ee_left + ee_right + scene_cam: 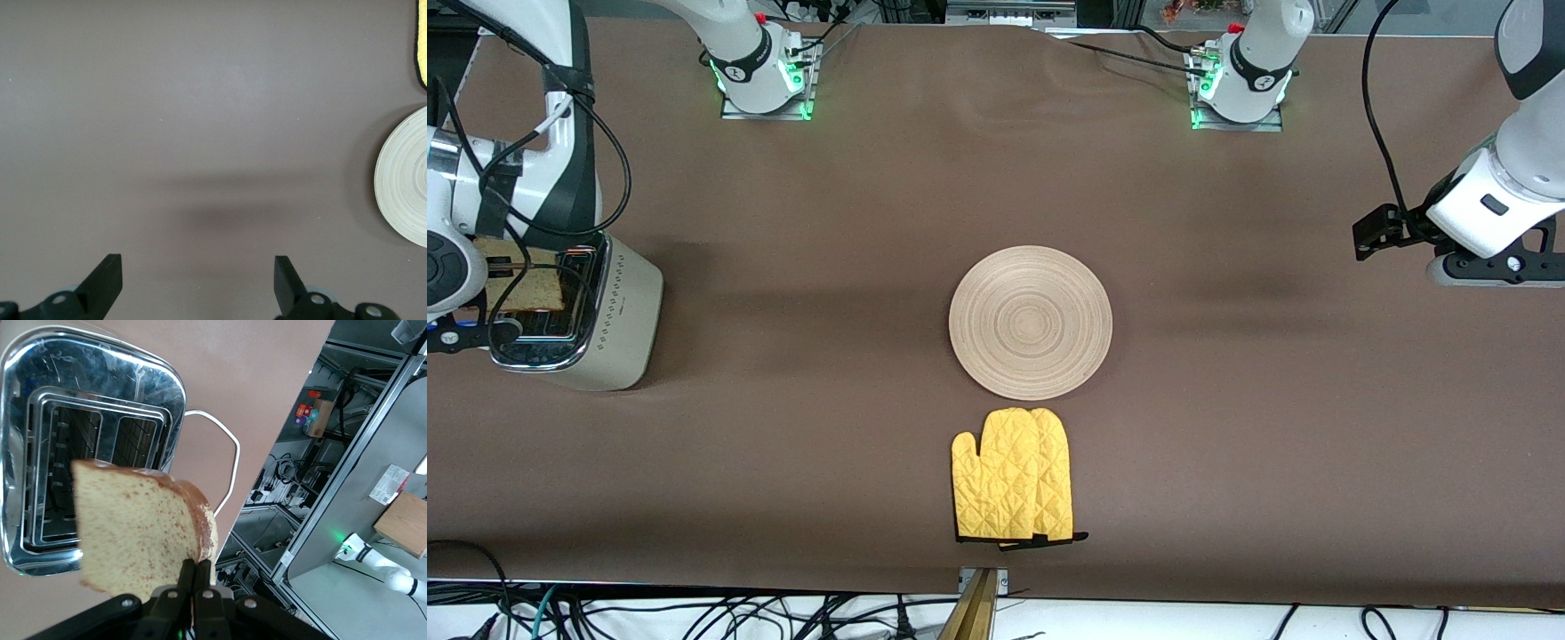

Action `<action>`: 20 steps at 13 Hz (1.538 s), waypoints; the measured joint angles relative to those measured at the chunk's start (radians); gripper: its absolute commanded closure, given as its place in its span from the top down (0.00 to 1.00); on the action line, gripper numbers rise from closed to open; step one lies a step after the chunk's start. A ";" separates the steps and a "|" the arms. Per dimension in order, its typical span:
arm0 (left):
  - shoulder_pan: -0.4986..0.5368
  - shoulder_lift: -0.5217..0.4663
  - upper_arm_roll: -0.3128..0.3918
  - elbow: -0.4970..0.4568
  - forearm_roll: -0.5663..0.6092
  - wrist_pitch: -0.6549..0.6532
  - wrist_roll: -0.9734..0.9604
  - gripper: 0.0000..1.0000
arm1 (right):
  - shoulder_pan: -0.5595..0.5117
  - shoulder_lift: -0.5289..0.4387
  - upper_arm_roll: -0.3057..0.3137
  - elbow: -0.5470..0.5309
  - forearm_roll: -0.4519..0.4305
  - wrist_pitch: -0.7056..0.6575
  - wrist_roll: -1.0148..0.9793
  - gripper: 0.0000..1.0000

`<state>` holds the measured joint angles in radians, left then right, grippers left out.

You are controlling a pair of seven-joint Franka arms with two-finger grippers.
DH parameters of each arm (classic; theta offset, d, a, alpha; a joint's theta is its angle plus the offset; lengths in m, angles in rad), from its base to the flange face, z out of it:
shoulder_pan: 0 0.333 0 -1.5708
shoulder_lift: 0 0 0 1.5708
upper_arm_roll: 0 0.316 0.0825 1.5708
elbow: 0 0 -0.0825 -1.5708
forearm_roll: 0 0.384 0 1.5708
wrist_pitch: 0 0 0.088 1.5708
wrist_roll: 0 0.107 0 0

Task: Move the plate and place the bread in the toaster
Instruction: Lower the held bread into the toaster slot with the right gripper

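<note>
Right gripper (195, 587) clamped tight on bread (140, 537) by its crust edge, slice hanging just over toaster (93, 447) slots. Left gripper (198, 277) jaws wide apart, empty, waiting over bare brown table (1227, 427). Plate (1031, 322) mid-table, well apart from both grippers, yellow mitt (1013, 487) just beside it.

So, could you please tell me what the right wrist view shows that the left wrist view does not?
Only the right wrist view shows the right gripper shut on the bread, held over the toaster and its slots, with the cord beside it. Only the left wrist view shows the open left gripper, the plate and a mitt edge. Both show the brown table.
</note>
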<state>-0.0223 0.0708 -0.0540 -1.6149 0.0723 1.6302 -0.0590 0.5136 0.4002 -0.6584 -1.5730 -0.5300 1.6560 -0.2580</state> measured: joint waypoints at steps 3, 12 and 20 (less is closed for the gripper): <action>0.000 0.000 0.000 0.000 0.000 0.000 0.000 1.00 | 0.000 0.002 0.003 -0.004 -0.001 -0.001 0.000 0.00; 0.000 0.000 0.000 0.000 0.000 0.000 0.000 1.00 | 0.003 0.017 0.035 -0.008 -0.001 0.001 0.027 0.00; 0.000 0.000 0.000 0.000 0.000 0.000 0.000 1.00 | 0.002 0.051 0.047 -0.007 -0.002 0.030 0.048 0.00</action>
<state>-0.0223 0.0708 -0.0539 -1.6147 0.0723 1.6302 -0.0590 0.5153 0.4510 -0.6111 -1.5805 -0.5315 1.6865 -0.2096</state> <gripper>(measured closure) 0.000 0.974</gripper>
